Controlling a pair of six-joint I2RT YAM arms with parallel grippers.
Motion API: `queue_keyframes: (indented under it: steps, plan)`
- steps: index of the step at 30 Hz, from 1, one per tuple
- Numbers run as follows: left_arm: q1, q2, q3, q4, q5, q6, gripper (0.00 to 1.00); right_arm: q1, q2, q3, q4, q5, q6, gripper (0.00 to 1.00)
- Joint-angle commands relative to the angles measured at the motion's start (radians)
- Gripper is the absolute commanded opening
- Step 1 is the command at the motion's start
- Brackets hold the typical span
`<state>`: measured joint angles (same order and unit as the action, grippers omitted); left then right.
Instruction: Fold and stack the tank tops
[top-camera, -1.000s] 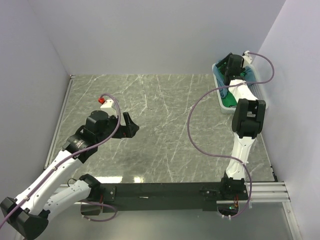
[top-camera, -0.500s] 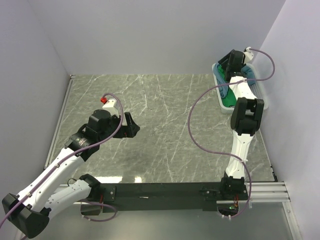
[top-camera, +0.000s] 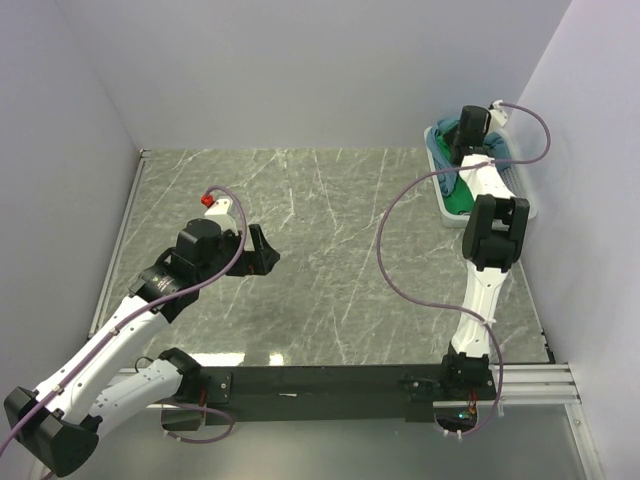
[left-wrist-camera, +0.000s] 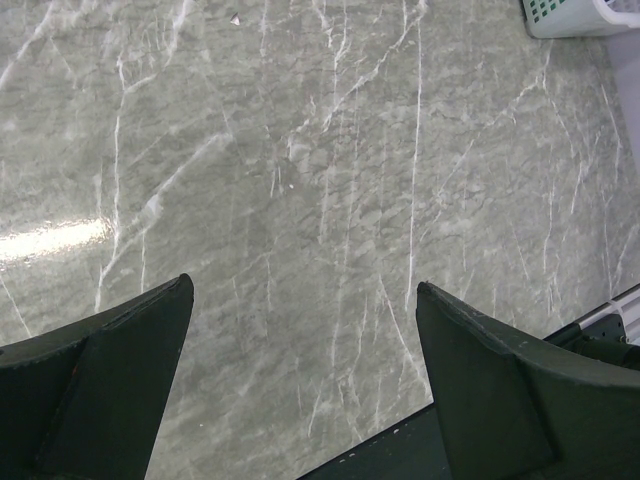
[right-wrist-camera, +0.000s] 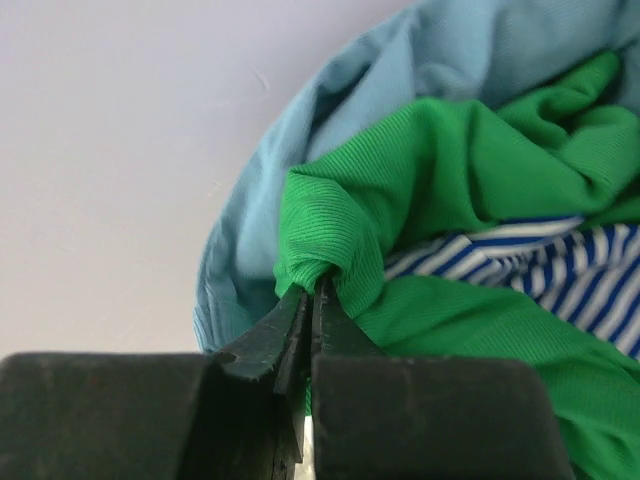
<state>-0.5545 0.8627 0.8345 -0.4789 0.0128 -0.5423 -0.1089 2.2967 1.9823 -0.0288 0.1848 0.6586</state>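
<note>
Right gripper (right-wrist-camera: 308, 297): jaws pinched tight on a fold of the green tank top (right-wrist-camera: 450, 170)
Tank tops: green one heaped with teal-blue top (right-wrist-camera: 440, 50) and striped top (right-wrist-camera: 545, 262) in the white basket (left-wrist-camera: 570, 18), table's far right corner
Left gripper (left-wrist-camera: 302, 290): spread wide, holding nothing, above the marble table (left-wrist-camera: 300, 150)

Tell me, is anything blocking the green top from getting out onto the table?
The right gripper pinches the green top. The striped top lies between its folds, and the basket wall stands between it and the table.

White basket (left-wrist-camera: 565, 15) on grey marbled table (top-camera: 330, 240)
</note>
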Motion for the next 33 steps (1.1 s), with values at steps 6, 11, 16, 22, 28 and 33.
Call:
queue_keyframes:
  steps: [6, 11, 16, 22, 28, 33]
  plan:
    - [0.005, -0.017, 0.008, 0.036, 0.029, 0.004, 1.0, -0.006, -0.331, -0.147, 0.118, 0.059, 0.026, 0.0]
    - [0.005, -0.022, 0.009, 0.042, 0.023, 0.01, 0.99, 0.011, -0.47, -0.211, 0.112, 0.132, 0.012, 0.0]
    - [0.005, 0.001, 0.015, 0.04, 0.036, 0.005, 0.99, 0.009, -0.585, -0.246, 0.104, 0.169, -0.014, 0.0]
    - [0.005, -0.022, 0.009, 0.048, 0.032, 0.007, 0.99, 0.014, -0.68, -0.247, 0.141, 0.147, -0.066, 0.0]
    - [0.005, -0.027, 0.011, 0.039, 0.024, 0.004, 0.99, 0.032, -0.73, -0.191, 0.15, 0.09, -0.105, 0.0]
    - [0.005, -0.057, 0.014, 0.033, -0.01, -0.01, 0.98, 0.135, -0.789, -0.16, 0.142, 0.062, -0.194, 0.0]
